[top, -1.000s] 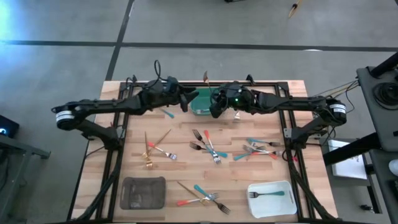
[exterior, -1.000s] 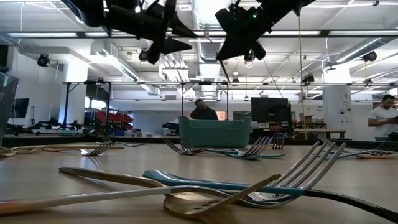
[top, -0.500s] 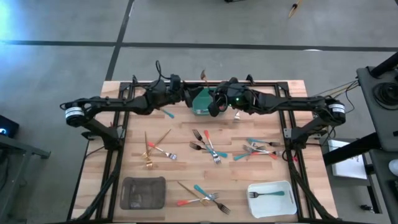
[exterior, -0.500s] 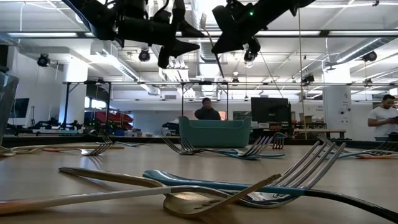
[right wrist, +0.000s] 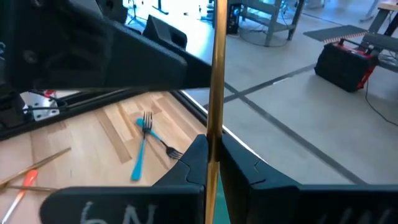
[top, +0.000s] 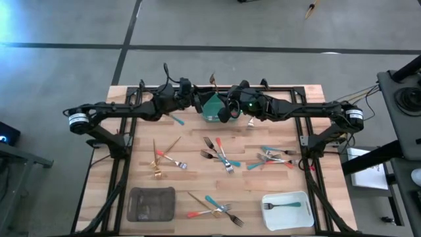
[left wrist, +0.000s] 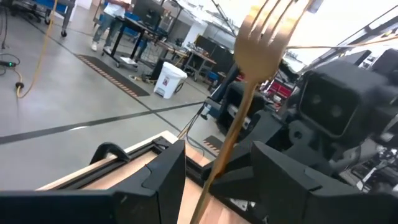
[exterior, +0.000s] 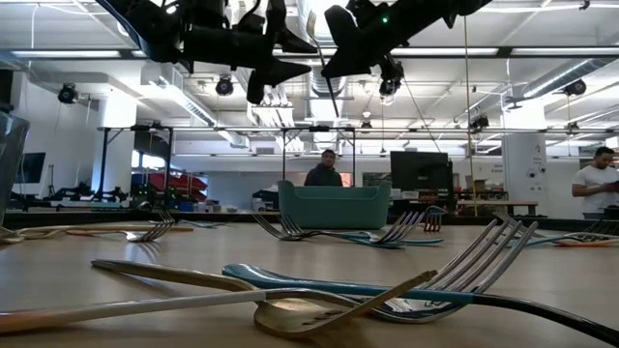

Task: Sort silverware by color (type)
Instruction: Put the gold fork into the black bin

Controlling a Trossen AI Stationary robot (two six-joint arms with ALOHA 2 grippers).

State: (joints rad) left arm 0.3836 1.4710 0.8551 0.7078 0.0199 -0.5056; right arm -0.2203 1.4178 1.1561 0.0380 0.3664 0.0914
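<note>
1. Both arms meet high above the table's 12 o'clock edge, over the green tray (top: 212, 107).
2. The right gripper (right wrist: 211, 158) has its fingers pressed together on the handle of a gold fork (right wrist: 216, 74); the shaft runs straight out between them.
3. The left gripper (left wrist: 214, 171) has its fingers spread, with the same gold fork passing between them, tines beyond the fingertips. Whether the left fingers touch it, I cannot tell.
4. From table height, the fork hangs as a thin dark line below the right gripper, well above the green tray.
5. The rest of the silverware lies on the wooden table (top: 191, 141): gold pieces (top: 161, 158) toward 9 o'clock, a mixed cluster (top: 218, 155) at the centre, teal and red-handled forks (top: 273, 158) toward 3 o'clock, and another heap (top: 214, 208) toward 6 o'clock.
6. Two teal-handled forks lie crossed near 11 o'clock.
7. A white tray (top: 288, 210) at 5 o'clock holds one teal-handled fork; a grey tray (top: 151, 204) sits at 7 o'clock.
</note>
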